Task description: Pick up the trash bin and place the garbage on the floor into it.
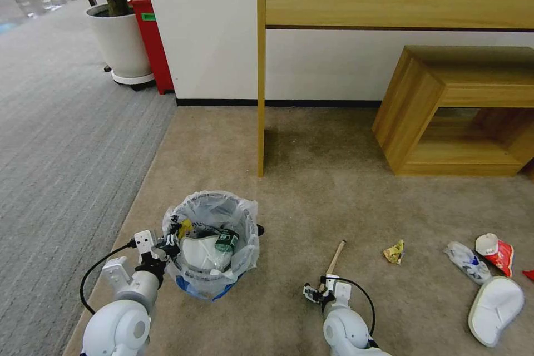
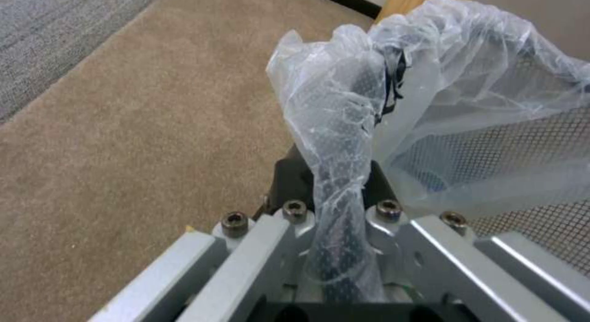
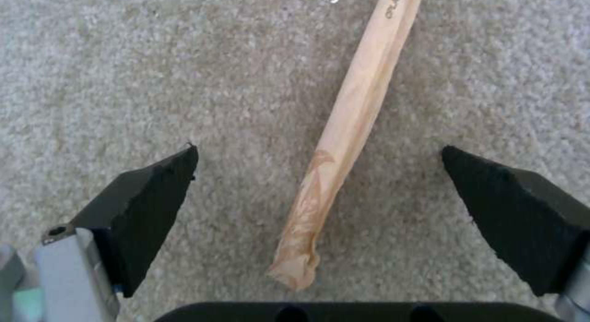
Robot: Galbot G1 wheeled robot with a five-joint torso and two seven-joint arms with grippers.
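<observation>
right gripper (image 3: 320, 193) wide open, empty, low centre of head view | stick (image 3: 344, 128) on carpet between its pads, long axis running away from wrist | left gripper (image 2: 341, 220) clamps bin (image 1: 214, 245) rim, lower left

White rounded arms with looping black cables, silver screw-studded brackets, and black wedge-shaped fingertips (image 3: 154, 206)
</observation>
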